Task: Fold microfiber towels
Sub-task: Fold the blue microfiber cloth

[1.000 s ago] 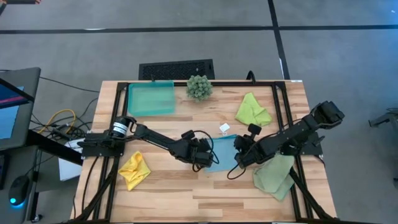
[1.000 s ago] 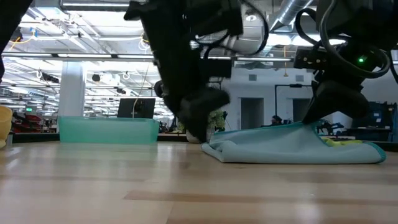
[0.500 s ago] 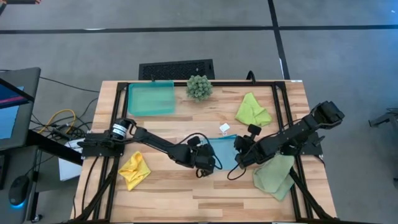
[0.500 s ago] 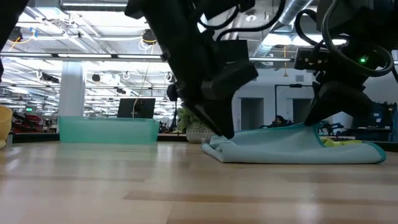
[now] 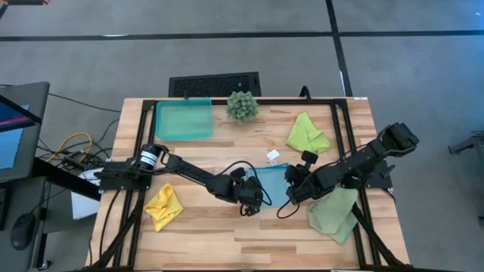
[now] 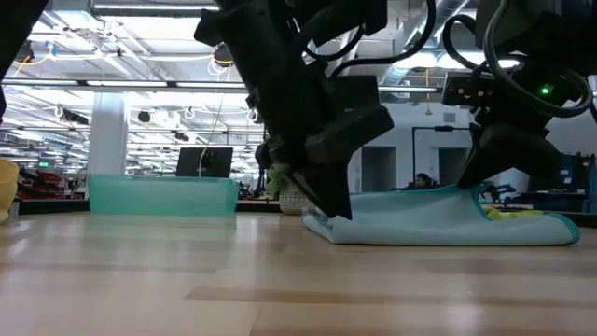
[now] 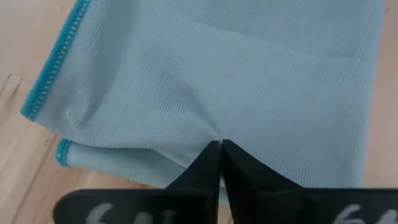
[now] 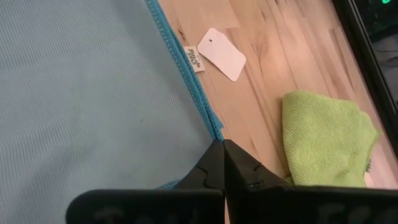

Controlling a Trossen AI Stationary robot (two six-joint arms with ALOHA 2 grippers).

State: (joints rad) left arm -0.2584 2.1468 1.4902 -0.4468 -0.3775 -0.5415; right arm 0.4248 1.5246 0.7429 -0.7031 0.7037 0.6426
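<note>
A: Left gripper (image 5: 255, 202) is sitting low at the near-left edge of the blue towel (image 5: 274, 186), mid-surface (image 5: 204, 227). Its wrist view is showing the two fingers (image 7: 208, 168) pressed together with blue fabric pinched at their tips.

B: And the right gripper (image 5: 290, 191)?

A: It is working the opposite, right-hand edge of the same towel. The fingers (image 8: 211, 165) are meeting tip to tip on the stitched hem there, so it is clamping the blue towel too.

B: How is the towel lying?

A: In the low view it is resting flat on the surface, with the right side (image 6: 466, 201) rising up toward the right gripper and the left end (image 6: 322, 224) bunching under the left gripper. Two layers are showing at the left edge in the left wrist view.

B: The other towels?

A: Lime towel (image 5: 307, 134) is lying crumpled at the far right, well apart from the grippers. Sage towel (image 5: 333, 213) is lying near the right front corner, partly under the right arm. Yellow towel (image 5: 163, 206) is lying crumpled at the left front, beside the left arm.

B: Anything else around?

A: Teal tray (image 5: 183, 119) at the far left, spiky plant (image 5: 242, 106) just beside it, and a small white tag (image 8: 221, 54) lying on the wood beside the blue towel's far edge.
</note>
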